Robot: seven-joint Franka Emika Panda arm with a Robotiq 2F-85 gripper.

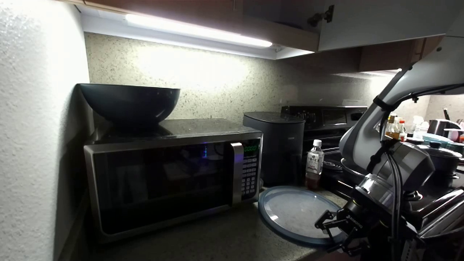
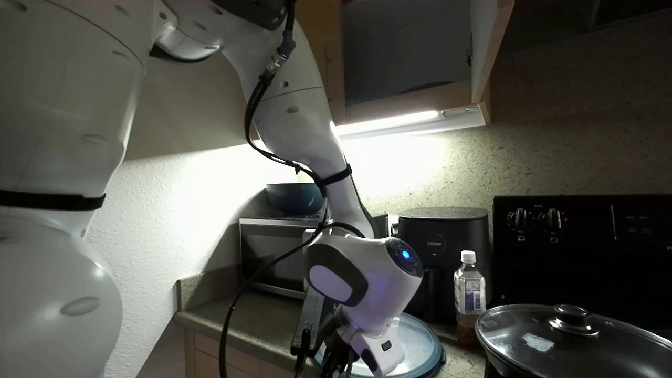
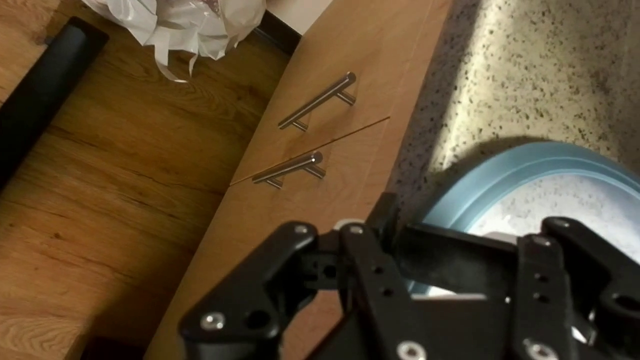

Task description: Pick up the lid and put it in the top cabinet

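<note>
The lid (image 1: 290, 217), round and clear with a blue rim, lies flat on the counter, its near edge at the counter's front. My gripper (image 3: 398, 227) is at this edge, fingertips together; in the wrist view one finger's broad pad (image 3: 460, 255) covers part of the lid's rim (image 3: 500, 165). Whether the rim is caught between the fingers I cannot tell. In an exterior view the wrist and arm partly hide the lid (image 2: 420, 341) and the gripper's tips. Overhead, the top cabinet (image 2: 409, 102) has its pale door (image 1: 384, 21) swung open.
Left of the lid stands a microwave (image 1: 163, 181) with a dark bowl (image 1: 130, 103) on top. Behind the lid are a bottle (image 1: 314, 163) and an air fryer (image 1: 277, 152). A glass-lidded pan (image 2: 567, 341) sits beside. Drawer handles (image 3: 320, 102) stick out below the counter.
</note>
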